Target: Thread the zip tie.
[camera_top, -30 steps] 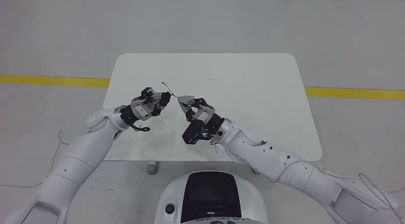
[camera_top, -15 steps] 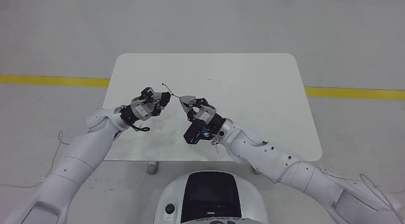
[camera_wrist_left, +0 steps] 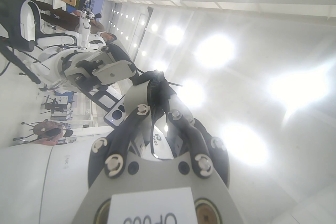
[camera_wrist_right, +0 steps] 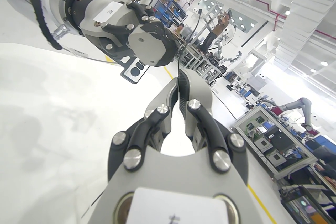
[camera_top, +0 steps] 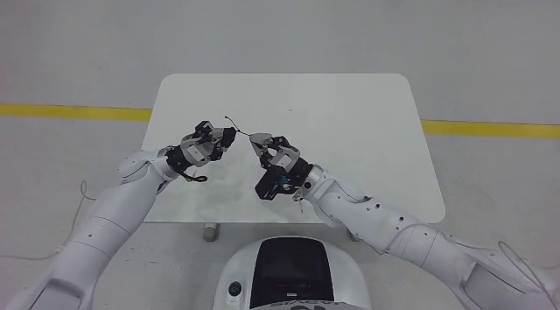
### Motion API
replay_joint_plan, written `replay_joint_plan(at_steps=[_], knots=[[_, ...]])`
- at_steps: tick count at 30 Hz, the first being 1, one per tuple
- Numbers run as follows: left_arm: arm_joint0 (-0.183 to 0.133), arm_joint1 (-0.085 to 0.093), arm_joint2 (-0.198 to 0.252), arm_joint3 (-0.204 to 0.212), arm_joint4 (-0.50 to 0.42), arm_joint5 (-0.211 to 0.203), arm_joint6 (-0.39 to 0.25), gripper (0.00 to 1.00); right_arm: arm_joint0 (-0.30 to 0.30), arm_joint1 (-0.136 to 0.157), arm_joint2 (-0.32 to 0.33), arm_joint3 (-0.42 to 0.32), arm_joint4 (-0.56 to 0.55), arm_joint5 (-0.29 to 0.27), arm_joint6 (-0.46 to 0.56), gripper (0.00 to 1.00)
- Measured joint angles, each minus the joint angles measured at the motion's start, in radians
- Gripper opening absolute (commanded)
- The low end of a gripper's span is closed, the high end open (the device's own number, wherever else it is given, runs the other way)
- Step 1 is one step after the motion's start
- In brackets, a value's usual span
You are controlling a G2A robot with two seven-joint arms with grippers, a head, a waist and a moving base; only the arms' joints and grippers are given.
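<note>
A thin black zip tie [camera_top: 234, 125] hangs in the air above the white table [camera_top: 350, 109], stretched between my two grippers. My left gripper [camera_top: 228, 136] is shut on one end of it, and in the left wrist view its fingertips [camera_wrist_left: 157, 83] pinch the black strap, with a short tail [camera_wrist_left: 175, 83] sticking out. My right gripper [camera_top: 255, 140] is shut on the other part. In the right wrist view its pads [camera_wrist_right: 179, 86] clamp the strap [camera_wrist_right: 189, 36], which runs past the left gripper [camera_wrist_right: 168, 51] close in front. The two grippers are a few centimetres apart.
The table top around both arms is bare, with its near edge [camera_top: 289, 221] just below the wrists. A yellow floor line [camera_top: 490, 128] runs behind the table. People and workbenches stand far off in the room.
My right gripper has crept slightly to the right and nearer the table's front edge, still holding the zip tie. The left arm has stayed still.
</note>
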Motion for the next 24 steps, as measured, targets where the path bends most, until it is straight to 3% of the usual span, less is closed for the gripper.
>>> replay_joint_plan(at_steps=[24], knots=[[0.000, 0.000, 0.000, 0.000, 0.000, 0.000, 0.000, 0.00, -0.013, 0.005, 0.015, 0.001, 0.000, -0.010, 0.003, 0.00]])
